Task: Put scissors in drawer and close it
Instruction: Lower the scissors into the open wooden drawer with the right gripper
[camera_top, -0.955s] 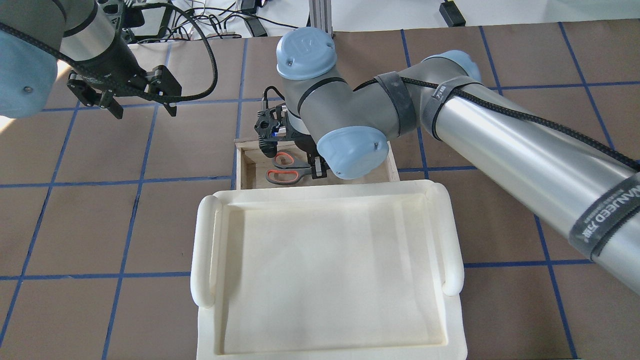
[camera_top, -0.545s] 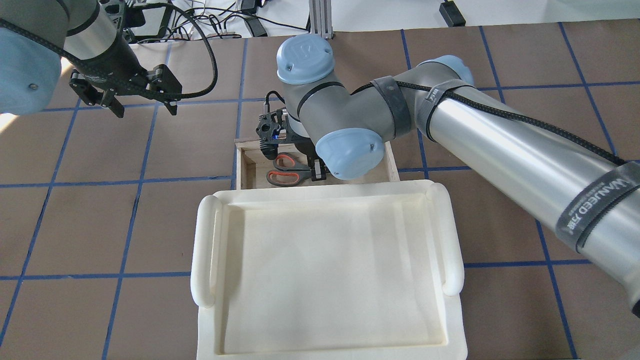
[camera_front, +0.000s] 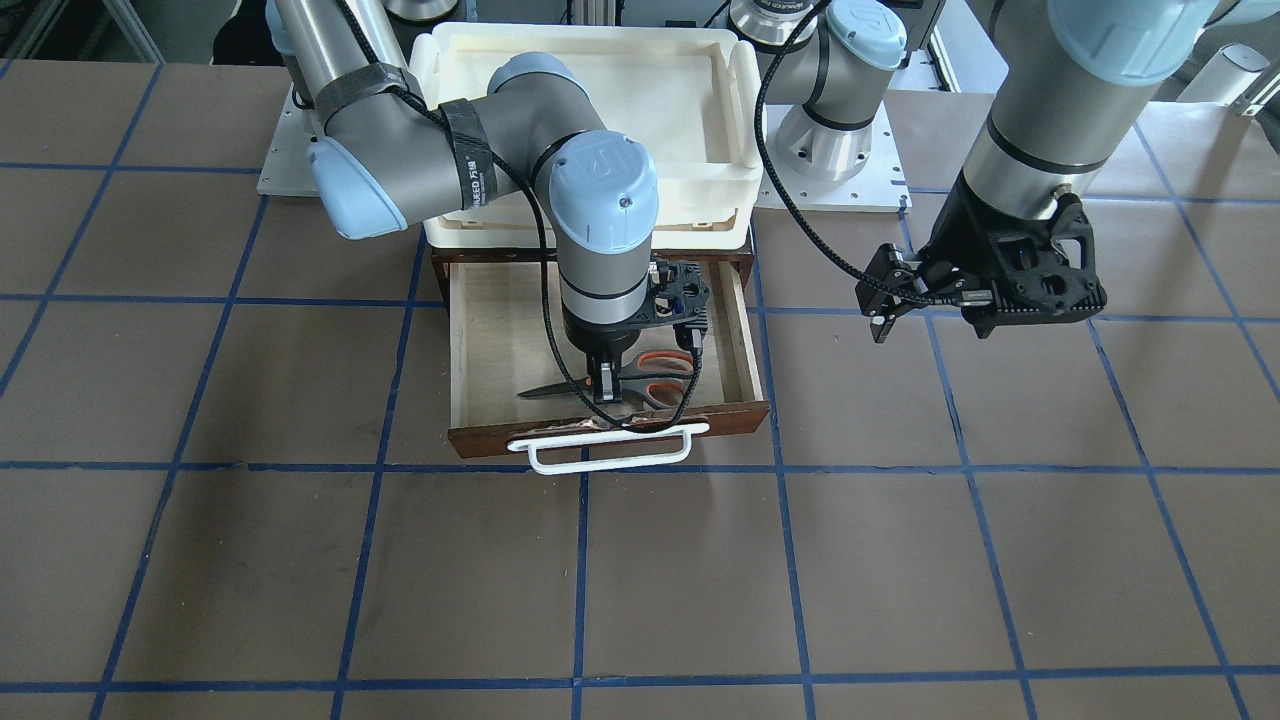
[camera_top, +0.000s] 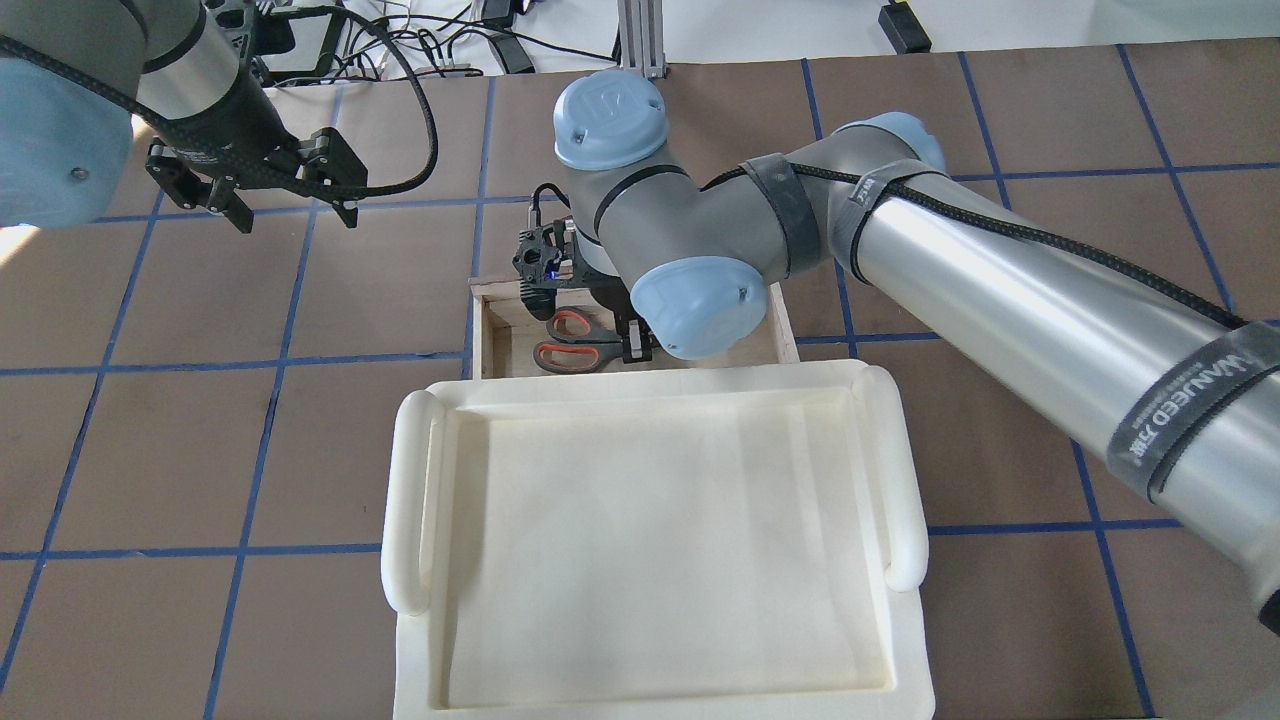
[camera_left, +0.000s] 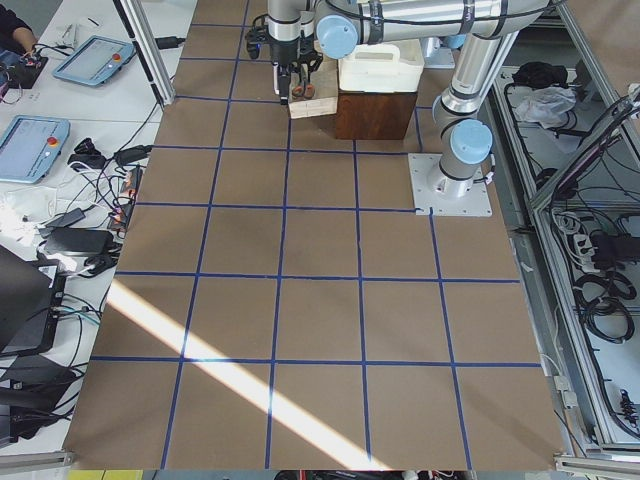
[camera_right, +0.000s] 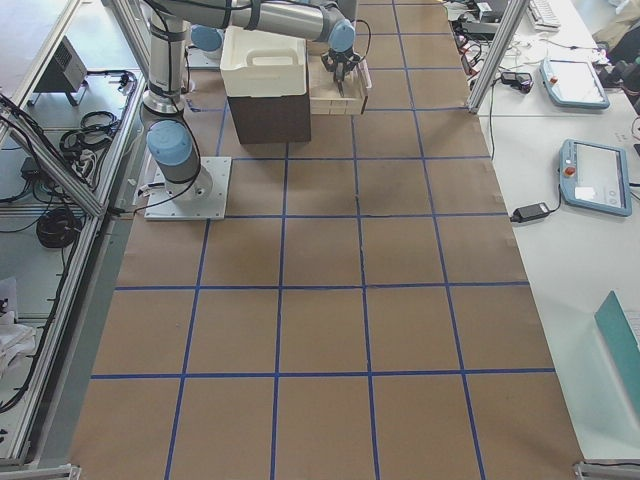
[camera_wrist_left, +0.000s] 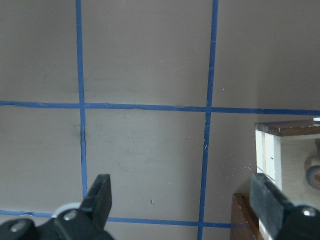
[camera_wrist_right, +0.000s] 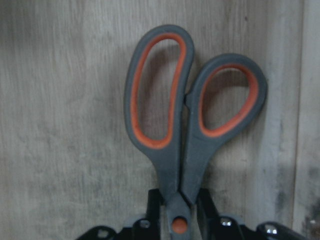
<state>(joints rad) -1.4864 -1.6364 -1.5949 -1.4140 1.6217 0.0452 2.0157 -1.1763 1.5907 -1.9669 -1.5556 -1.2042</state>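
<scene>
One pair of scissors (camera_wrist_right: 172, 170) sits inside the one drawer (camera_front: 458, 350), low over its pale plywood floor and near the dark reddish-brown front; whether it touches the floor cannot be told. Its two grey loops lined with orange point toward the robot's left, its dark blades toward the robot's right. The drawer stands pulled out from under a dark wooden cabinet (camera_right: 270, 118), and its single white bar handle (camera_front: 610, 450) faces away from the robot. The right gripper (camera_top: 632, 345) reaches straight down into the drawer, and its two fingers press on either side of the scissors' neck just beside the orange pivot, so it grips the pair. The left gripper (camera_top: 293, 212) hangs above the brown table (camera_front: 300, 560) well apart from the drawer on the robot's left, its two fingers spread wide with only bare tabletop between them; in the left wrist view a corner of the drawer shows at the right edge. One cream-white tray (camera_top: 410, 500) with two rounded side grips rests on top of the cabinet, behind the open drawer. Blue tape lines divide the table into squares.
</scene>
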